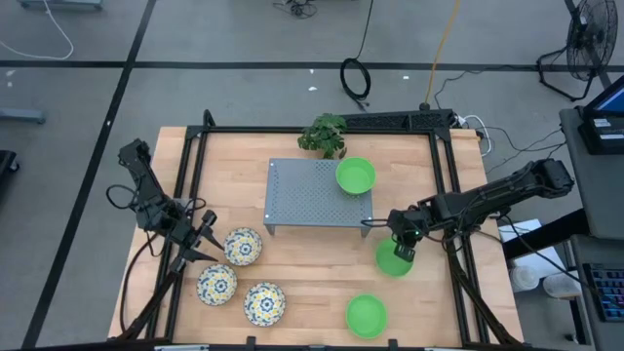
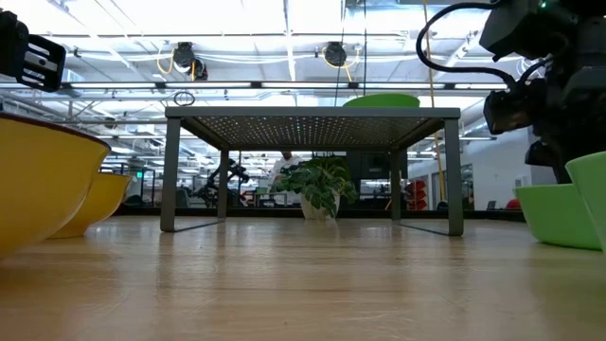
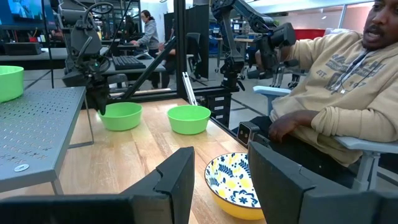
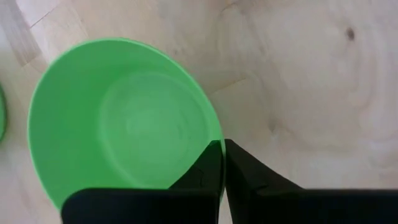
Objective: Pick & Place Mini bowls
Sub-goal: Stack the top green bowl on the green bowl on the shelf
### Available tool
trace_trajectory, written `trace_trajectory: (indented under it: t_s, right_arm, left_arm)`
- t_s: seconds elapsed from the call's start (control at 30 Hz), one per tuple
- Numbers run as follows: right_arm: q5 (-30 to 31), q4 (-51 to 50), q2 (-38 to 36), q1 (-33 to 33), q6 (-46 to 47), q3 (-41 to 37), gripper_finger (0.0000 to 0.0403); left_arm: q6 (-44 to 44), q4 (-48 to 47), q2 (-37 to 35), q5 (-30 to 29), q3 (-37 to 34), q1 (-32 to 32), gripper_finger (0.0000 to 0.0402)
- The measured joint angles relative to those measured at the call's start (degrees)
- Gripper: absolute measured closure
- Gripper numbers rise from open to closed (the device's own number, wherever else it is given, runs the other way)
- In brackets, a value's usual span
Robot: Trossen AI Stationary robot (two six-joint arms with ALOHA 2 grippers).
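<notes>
Three white floral mini bowls [image 1: 243, 246], [image 1: 216, 284], [image 1: 264, 303] stand on the table's left near part. One green mini bowl [image 1: 355, 175] rests on the grey perforated rack [image 1: 302, 195]. Another green bowl [image 1: 366, 315] stands near the near edge. My right gripper [image 1: 402, 250] is shut on the third green bowl [image 1: 390, 261], right of the rack. My left gripper [image 1: 201, 241] waits open just left of the nearest floral bowl [image 3: 231, 186], its fingers apart from it. My right gripper pinches the green bowl's rim [image 4: 214, 144], one finger inside the bowl and one outside. The fingers [image 4: 245, 180] come from above, pointing down. In the left wrist view the bowl [image 3: 121, 116] sits upright with its base on the table.
A small potted plant [image 1: 325, 135] stands at the table's far edge behind the rack. A black frame [image 1: 447, 185] runs round the table. A seated person [image 3: 336, 93] shows beyond the table in the left wrist view. Bare wood [image 1: 312, 263] lies between the floral and green bowls.
</notes>
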Motion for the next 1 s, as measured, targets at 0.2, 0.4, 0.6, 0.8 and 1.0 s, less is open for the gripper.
trace_trajectory:
  t_s: [0.2,0.4,0.6,0.8,1.0]
  right_arm:
    - [-0.8,1.6,-2.1,0.0,0.0,0.0,0.0402]
    - [-1.6,2.4,-6.9,0.0,0.1,0.0,0.0403]
    - [-1.5,2.8,-12.5,0.0,0.6,0.0,0.0403]
    - [-1.5,7.4,-16.5,0.0,0.6,0.0,0.0403]
    - [-1.6,12.9,-18.3,0.0,0.0,0.0,0.0403]
  left_arm:
    - [0.0,0.0,0.0,0.0,0.0,0.0,0.0249]
    - [0.0,-0.1,0.0,0.0,0.0,0.0,0.0249]
    - [0.0,-0.1,0.0,0.0,0.0,0.0,0.0249]
    - [0.0,-0.1,0.0,0.0,0.0,0.0,0.0249]
    - [0.0,-0.1,0.0,0.0,0.0,0.0,0.0249]
